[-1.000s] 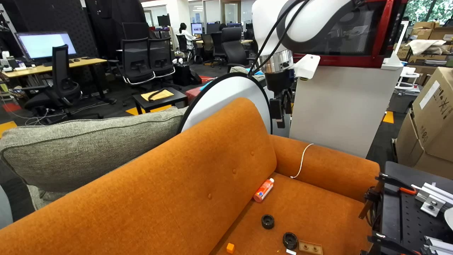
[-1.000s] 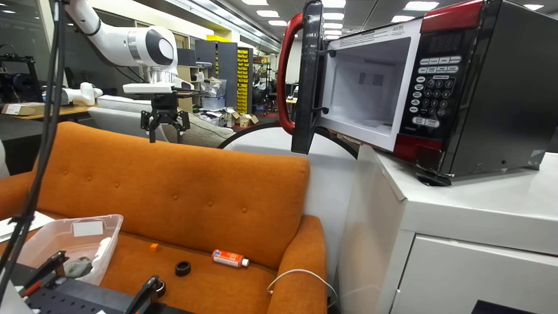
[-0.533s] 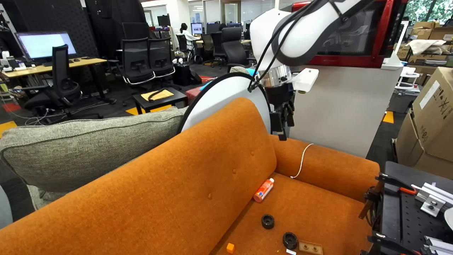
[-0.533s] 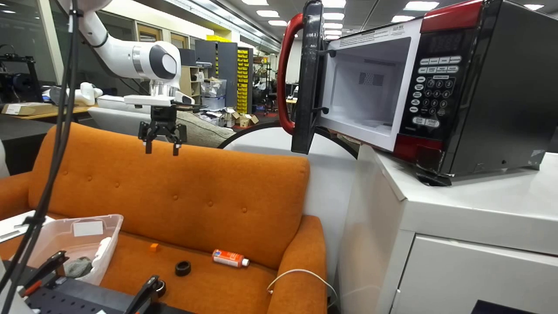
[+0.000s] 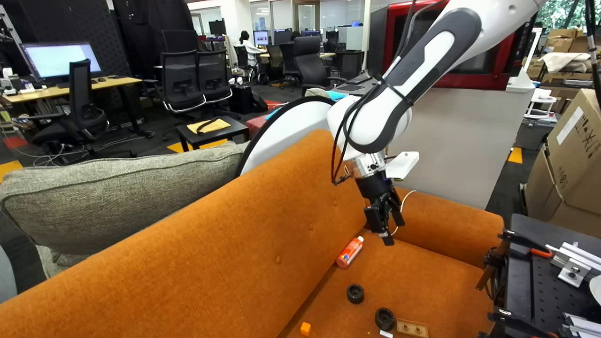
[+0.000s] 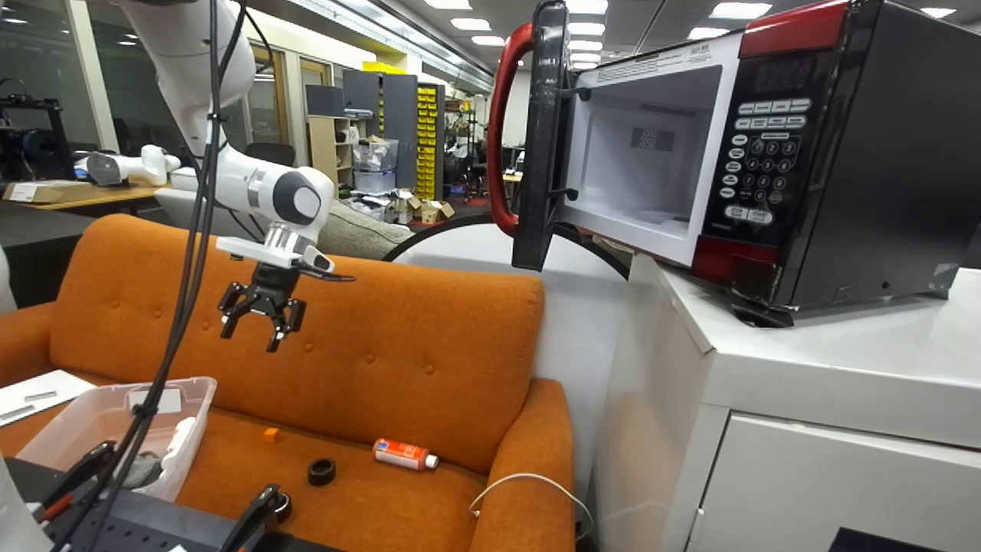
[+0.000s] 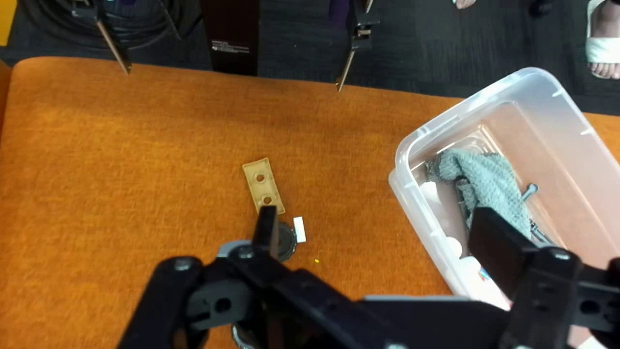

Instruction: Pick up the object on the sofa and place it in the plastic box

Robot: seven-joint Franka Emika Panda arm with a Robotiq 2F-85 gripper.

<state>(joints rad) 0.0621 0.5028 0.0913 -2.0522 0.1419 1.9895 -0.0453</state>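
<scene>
Claw (image 6: 251,336) lower, bottle label (image 6: 398,453) illegible

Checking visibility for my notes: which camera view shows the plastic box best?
The wrist view: it looks down into the plastic box, revealing a greyish cloth inside, though one of the fingers hides part. In an exterior view, cables and a clamp partly cover it; no other view shows it.
</scene>
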